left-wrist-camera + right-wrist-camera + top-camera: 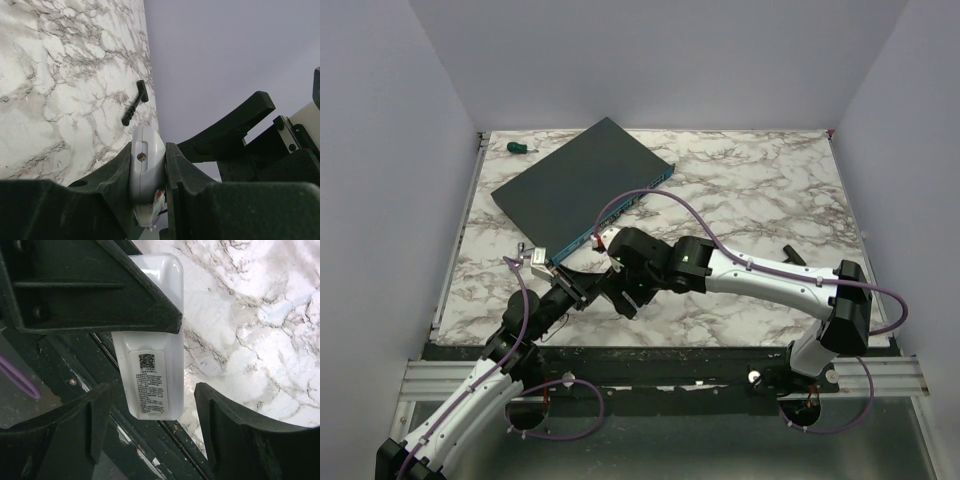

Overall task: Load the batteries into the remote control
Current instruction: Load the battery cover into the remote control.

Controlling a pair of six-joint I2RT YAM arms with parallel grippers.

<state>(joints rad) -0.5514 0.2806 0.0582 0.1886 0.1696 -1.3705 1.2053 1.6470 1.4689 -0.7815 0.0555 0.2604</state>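
Right, my left gripper is clamped on the white remote control, near the dark blue-edged box's nearest corner. My right gripper stands apart, flanking the remote.

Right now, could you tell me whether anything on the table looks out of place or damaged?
Nothing looks damaged or spilled. The dark flat box lies skewed on the table, and no batteries are in view. The left gripper holds the remote control.

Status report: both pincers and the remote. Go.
Left pincer shut on remote control. Right pincer open, astride it. Black tool lies aside; no batteries seen.
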